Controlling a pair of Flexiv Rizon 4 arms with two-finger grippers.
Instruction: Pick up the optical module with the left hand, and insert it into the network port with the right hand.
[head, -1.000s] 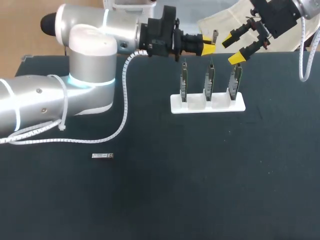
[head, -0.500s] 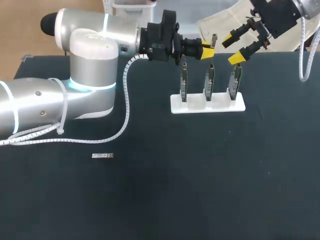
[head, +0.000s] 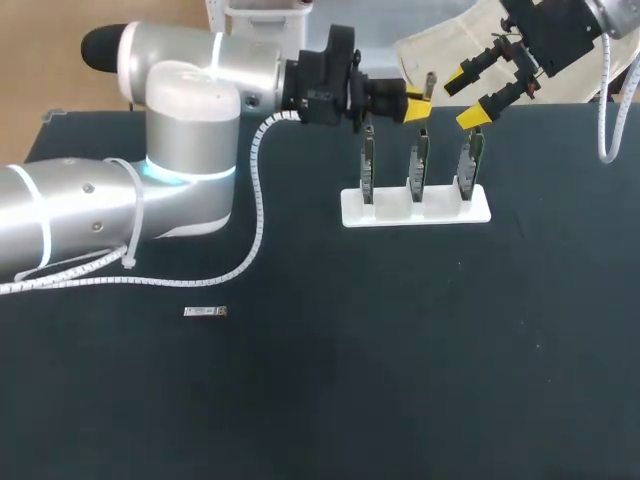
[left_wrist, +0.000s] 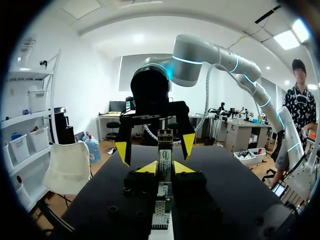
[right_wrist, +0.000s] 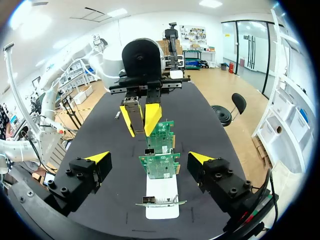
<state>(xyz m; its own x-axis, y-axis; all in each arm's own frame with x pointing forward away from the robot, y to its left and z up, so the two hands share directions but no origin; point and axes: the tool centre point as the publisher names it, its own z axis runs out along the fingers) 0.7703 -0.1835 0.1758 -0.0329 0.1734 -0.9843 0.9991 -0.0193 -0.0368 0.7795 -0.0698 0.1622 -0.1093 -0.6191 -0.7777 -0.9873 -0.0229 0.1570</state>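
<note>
Yellow-tipped left hand (head: 417, 103), clenched on the optical module (head: 428, 80), edges closer to the spread, empty right hand (head: 468, 95) above the port boards (head: 419, 162); handover likely next, insertion pending.

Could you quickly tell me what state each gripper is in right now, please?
Left gripper: closed on the optical module.
Right gripper: open, holding nothing.

The module (left_wrist: 164, 163) in the left gripper (left_wrist: 164, 168) carries a small white label (left_wrist: 164, 154) with dark print, reading "intel".
</note>
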